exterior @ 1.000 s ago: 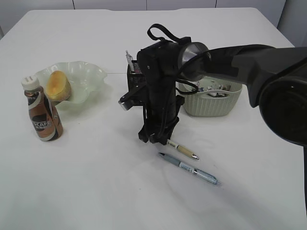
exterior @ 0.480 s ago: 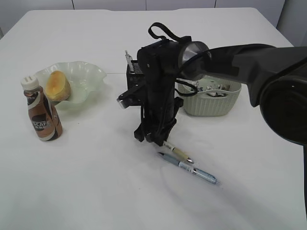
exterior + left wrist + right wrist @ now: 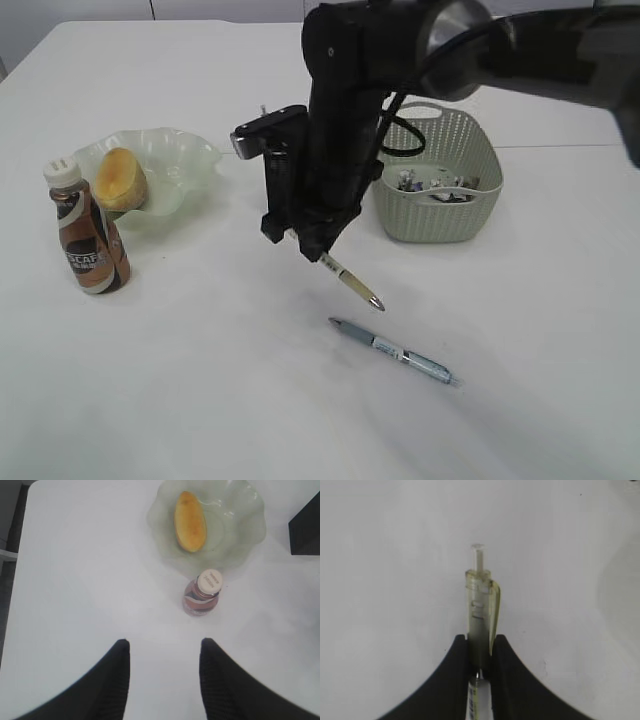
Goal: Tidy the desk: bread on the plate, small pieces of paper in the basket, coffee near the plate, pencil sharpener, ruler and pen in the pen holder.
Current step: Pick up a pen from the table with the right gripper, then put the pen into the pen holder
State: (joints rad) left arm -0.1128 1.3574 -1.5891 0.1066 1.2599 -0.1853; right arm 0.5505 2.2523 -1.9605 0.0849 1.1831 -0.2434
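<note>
My right gripper (image 3: 480, 642) is shut on a cream-and-clear pen (image 3: 480, 605). In the exterior view this pen (image 3: 352, 284) hangs tilted from the right gripper (image 3: 315, 245), above the desk (image 3: 200, 380). A second, blue-grey pen (image 3: 395, 352) lies flat on the desk. The bread (image 3: 120, 178) rests on the plate (image 3: 185, 150), and the coffee (image 3: 88, 235) stands upright just in front of it. My left gripper (image 3: 164, 647) hovers open and empty above the coffee (image 3: 202, 592). The pen holder (image 3: 306, 530) shows at the left wrist view's right edge. Ruler and pencil sharpener are out of view.
The basket (image 3: 440, 215) stands right of the arm with small pieces of paper (image 3: 430, 185) inside. The raised right arm (image 3: 350, 120) hides the pen holder in the exterior view. Bare white desk spreads across the front and left.
The right gripper has risen from the desk with the cream pen, which was lying beside the blue-grey one. The arm swung up and slightly left. The left gripper is unchanged.
</note>
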